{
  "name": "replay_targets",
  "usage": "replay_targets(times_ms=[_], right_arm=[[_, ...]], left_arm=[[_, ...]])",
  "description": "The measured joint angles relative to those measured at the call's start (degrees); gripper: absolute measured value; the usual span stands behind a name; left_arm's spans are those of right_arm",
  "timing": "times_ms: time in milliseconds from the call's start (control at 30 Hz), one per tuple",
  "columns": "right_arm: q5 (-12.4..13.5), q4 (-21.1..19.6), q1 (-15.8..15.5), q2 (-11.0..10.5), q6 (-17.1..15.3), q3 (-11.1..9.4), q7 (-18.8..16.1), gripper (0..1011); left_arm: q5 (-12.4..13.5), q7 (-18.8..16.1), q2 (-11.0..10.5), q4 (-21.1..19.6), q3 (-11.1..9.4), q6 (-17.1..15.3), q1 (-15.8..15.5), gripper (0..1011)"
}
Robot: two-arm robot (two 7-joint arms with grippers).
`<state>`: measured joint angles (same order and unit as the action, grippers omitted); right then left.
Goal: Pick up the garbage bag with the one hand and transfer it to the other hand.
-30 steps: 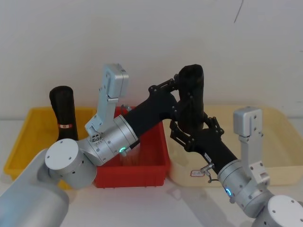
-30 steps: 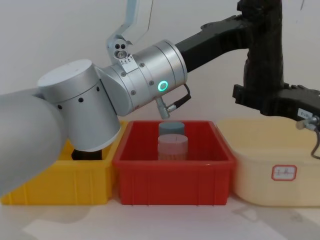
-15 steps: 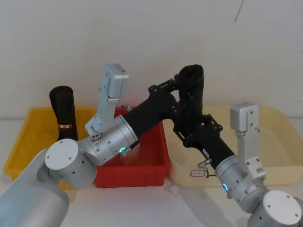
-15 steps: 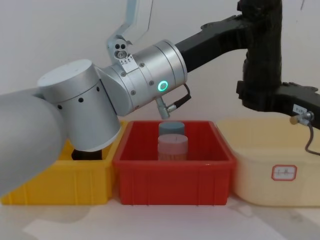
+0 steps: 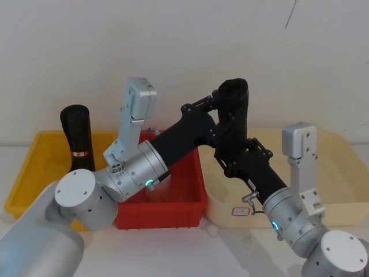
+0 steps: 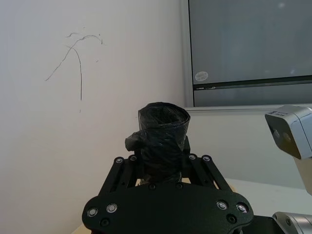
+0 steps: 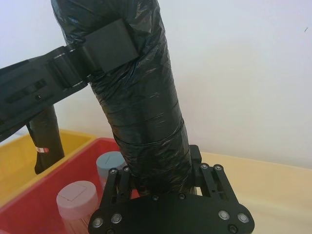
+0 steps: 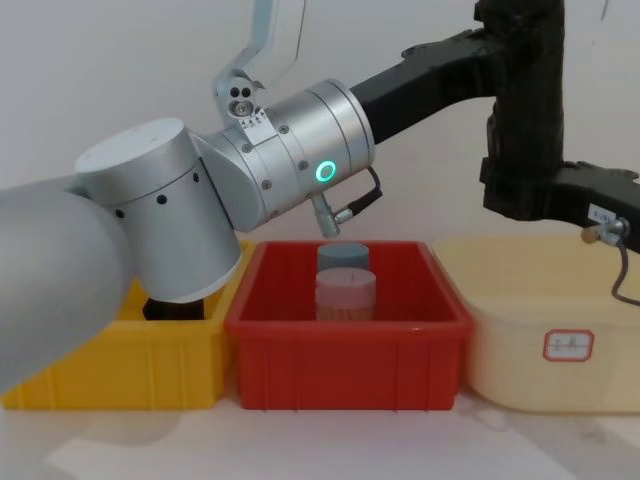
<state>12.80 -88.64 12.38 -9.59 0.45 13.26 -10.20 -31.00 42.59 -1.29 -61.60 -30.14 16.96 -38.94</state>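
1. Left gripper (image 5: 225,112) fingers clench the garbage bag (image 5: 235,92) near its top. It is upright and aloft above the beige bin (image 8: 520,370), leaving its lower end free.
2. Right gripper (image 5: 233,157) fingers grasp that lower end — apparently to take it over.

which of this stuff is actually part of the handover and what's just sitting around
In the job:
- tall black crinkled plastic garbage bag
- left gripper, clamped on its upper part
- right gripper, closed around its lower end

Lying about:
- black roll with a red-and-white label band, in the yellow plastic bin
- red plastic bin holding two lidded round tubs
- beige plastic bin
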Motion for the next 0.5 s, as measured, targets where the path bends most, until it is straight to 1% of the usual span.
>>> replay_targets(times_ms=[200, 267, 333, 367, 400, 500], right_arm=[[0.0, -0.2, 0.0, 0.2, -0.2, -0.4, -0.3, 586], [0.0, -0.3, 0.0, 0.3, -0.3, -0.6, -0.4, 586], [0.0, -0.4, 0.0, 0.4, -0.3, -0.7, -0.5, 583], [0.0, -0.4, 0.0, 0.4, -0.4, -0.8, -0.6, 583], [0.0, -0.4, 0.0, 0.4, -0.4, -0.8, -0.6, 583], [0.2, -0.5, 0.0, 0.5, -0.7, -1.0, -0.7, 583]], left_arm=[[0.0, 0.0, 0.0, 0.0, 0.0, 0.0, 0.0, 392], [0.0, 0.0, 0.0, 0.0, 0.0, 0.0, 0.0, 436], [0.0, 0.0, 0.0, 0.0, 0.0, 0.0, 0.0, 499], [0.0, 0.0, 0.0, 0.0, 0.0, 0.0, 0.0, 546], [0.0, 0.0, 0.0, 0.0, 0.0, 0.0, 0.0, 546], [0.0, 0.0, 0.0, 0.0, 0.0, 0.0, 0.0, 637]])
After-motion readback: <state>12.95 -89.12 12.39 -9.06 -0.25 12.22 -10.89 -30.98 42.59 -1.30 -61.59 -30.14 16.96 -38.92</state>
